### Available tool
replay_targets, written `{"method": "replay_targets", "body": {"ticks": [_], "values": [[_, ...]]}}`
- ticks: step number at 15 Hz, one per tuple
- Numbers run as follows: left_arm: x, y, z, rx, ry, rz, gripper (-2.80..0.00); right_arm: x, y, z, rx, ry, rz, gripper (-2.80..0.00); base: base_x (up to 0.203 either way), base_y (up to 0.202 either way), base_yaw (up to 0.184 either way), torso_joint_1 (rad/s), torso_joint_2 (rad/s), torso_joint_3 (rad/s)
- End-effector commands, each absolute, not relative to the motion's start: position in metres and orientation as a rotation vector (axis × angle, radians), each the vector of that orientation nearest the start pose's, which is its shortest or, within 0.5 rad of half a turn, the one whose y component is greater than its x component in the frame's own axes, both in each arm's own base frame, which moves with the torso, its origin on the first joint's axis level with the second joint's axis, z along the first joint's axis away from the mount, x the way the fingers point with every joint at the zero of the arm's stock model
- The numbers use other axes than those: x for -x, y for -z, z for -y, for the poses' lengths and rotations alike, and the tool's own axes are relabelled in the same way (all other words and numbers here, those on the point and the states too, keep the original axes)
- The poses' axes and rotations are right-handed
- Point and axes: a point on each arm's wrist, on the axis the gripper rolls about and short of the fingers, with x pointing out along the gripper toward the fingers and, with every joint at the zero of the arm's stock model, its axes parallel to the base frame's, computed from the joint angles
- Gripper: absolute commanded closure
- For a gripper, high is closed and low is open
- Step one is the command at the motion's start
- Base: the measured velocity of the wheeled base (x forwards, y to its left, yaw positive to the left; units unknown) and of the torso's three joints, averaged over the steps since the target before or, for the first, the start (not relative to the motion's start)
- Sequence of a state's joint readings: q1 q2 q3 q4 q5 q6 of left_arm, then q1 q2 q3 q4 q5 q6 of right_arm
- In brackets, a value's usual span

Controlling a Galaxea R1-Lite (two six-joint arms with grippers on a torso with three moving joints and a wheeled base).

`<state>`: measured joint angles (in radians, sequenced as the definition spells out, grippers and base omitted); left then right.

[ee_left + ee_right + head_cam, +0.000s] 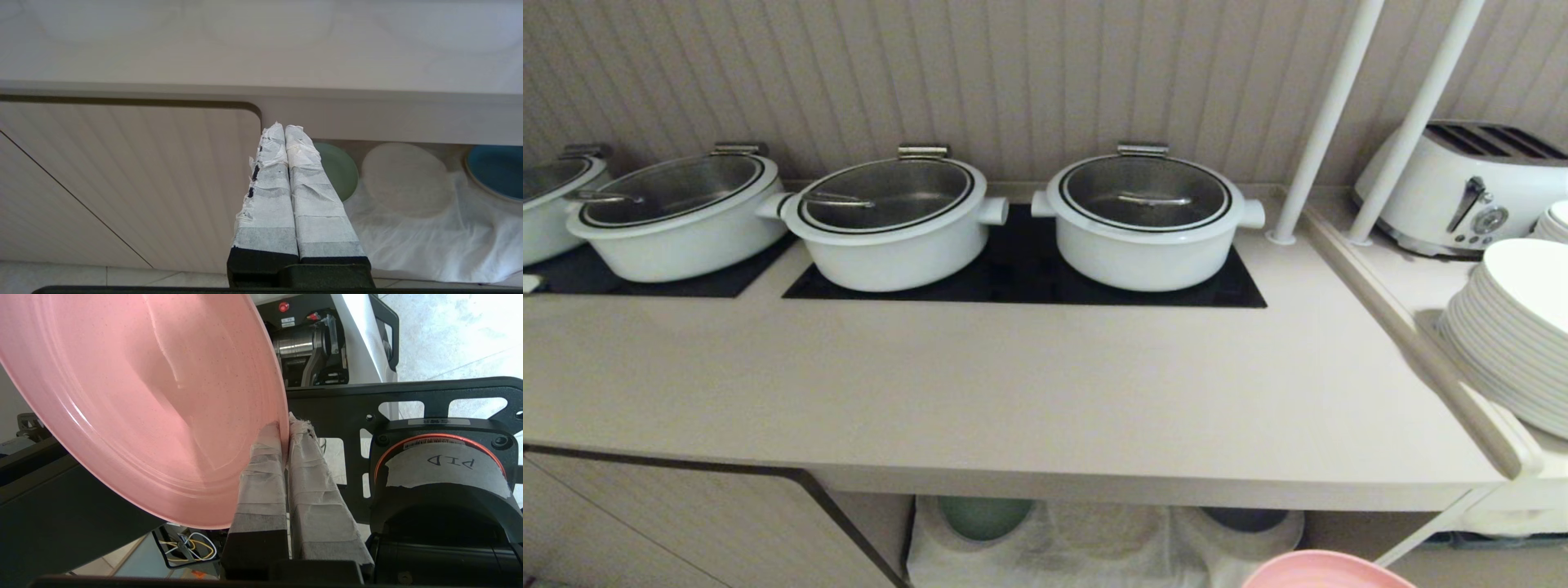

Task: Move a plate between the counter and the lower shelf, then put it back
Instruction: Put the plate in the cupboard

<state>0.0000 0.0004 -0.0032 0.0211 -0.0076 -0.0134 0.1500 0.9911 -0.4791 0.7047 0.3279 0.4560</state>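
Two end effectors show, each in its own wrist view; the right end effector [284, 430] has its tape-wrapped fingers [263, 473] drawn narrow and pinched on the rim of the plate [143, 400], one finger on each face of the rim; the salmon-pink plate spreads away from the fingertips, tilted and held clear of any surface, with parts of the robot's dark frame behind it; in the head view only the plate's upper edge [1327, 572] peeks in at the bottom, in front of and below the front edge of the worktop [1045, 392]; the left end effector [284, 130] has its wrapped fingers pressed together on nothing, and it points toward the cabinet front just below the worktop's edge; beyond its tips and to one side opens the lower shelf [408, 122], where a green plate [337, 169] lies nearest the fingertips, a pale round mark [406, 177] on the white cloth [429, 241] lies next, and a blue plate [496, 169] sits farthest; on the worktop, well beyond the held plate, four white pots [1145, 216] with glass lids stand on black hob panels [1021, 269]; off to the right stand a white toaster [1470, 188] and a stack of white plates [1515, 327].
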Motion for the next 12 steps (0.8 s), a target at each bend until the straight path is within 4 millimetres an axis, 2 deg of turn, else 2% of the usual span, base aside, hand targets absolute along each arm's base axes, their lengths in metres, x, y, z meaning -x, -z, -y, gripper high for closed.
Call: {"method": "replay_targets", "body": {"ticks": [1, 12], "values": [[0.0231, -0.0741, 0.0002, 0.014, 0.008, -0.018, 0.00, -0.0552, -0.1360, -0.0157, -0.503, -0.131, -1.301, 0.00, 0.000, 0.000, 0.000, -0.153, 0.33, 0.169], [0.0231, -0.0741, 0.0002, 0.014, 0.008, -0.018, 0.00, -0.0509, -0.1377, -0.0152, -0.516, -0.132, -1.277, 0.00, 0.000, 0.000, 0.000, -0.157, 0.33, 0.175]]}}
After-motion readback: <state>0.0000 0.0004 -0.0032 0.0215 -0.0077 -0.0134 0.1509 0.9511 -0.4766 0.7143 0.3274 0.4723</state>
